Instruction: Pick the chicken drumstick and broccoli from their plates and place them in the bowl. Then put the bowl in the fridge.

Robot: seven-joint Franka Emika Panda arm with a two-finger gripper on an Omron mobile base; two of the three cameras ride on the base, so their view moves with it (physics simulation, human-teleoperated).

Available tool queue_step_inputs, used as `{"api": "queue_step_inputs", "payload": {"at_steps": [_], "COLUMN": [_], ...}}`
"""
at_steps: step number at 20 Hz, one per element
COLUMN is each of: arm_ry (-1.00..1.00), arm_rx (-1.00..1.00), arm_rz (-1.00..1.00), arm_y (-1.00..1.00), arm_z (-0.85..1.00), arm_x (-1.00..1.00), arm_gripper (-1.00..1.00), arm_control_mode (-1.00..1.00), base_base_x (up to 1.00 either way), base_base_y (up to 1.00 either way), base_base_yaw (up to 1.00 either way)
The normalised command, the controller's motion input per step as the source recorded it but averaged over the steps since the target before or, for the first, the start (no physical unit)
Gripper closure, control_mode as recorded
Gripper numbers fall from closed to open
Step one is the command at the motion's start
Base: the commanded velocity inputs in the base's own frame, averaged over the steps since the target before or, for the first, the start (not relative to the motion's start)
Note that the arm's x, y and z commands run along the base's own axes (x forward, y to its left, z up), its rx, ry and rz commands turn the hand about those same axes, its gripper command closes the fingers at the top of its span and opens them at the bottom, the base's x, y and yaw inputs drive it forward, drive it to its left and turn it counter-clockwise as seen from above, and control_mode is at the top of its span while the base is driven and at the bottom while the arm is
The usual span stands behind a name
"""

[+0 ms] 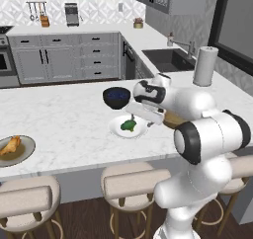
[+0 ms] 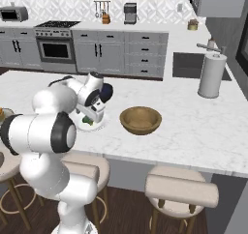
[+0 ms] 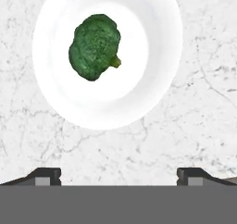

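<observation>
The broccoli [image 3: 95, 46] lies on the white plate [image 3: 152, 56], a bright green floret left of the plate's middle. My gripper [image 3: 118, 177] hangs open above the marble just short of that plate, with nothing between its fingertips [image 3: 45, 174]. From the left base view, the gripper [image 1: 144, 120] hovers just right of the broccoli [image 1: 129, 125] and its plate [image 1: 117, 130]. The chicken drumstick [image 1: 11, 145] rests on the olive plate [image 1: 22, 154] at the counter's far left. The wooden bowl [image 2: 140, 120] stands empty to the right of the white plate [image 2: 98, 126]. The fridge is out of view.
A dark blue-black bowl [image 1: 116, 97] sits just behind the white plate. A paper towel roll [image 2: 212, 76] stands at the far right by the sink [image 1: 168, 59]. Stools [image 1: 131, 183] line the counter's near edge.
</observation>
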Motion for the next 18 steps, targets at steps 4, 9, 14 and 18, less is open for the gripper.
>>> {"api": "queue_step_inputs", "payload": {"at_steps": [4, 9, 14, 18], "arm_ry": [0.00, 0.00, 0.00, 0.00], "arm_rx": [0.00, 0.00, 0.00, 0.00], "arm_rz": [0.00, 0.00, 0.00, 0.00], "arm_y": [0.00, -0.02, 0.01, 0.09], "arm_z": [-0.17, -0.22, -0.43, -0.46], "arm_x": [0.59, 0.60, 0.49, 0.48], "arm_gripper": [-1.00, -1.00, -1.00, -1.00], "arm_control_mode": [-1.00, -1.00, -1.00, -1.00], "base_base_x": [0.00, 0.00, 0.00, 0.00], "base_base_y": [0.00, 0.00, 0.00, 0.00], "base_base_yaw": [0.00, 0.00, 0.00, 0.00]}}
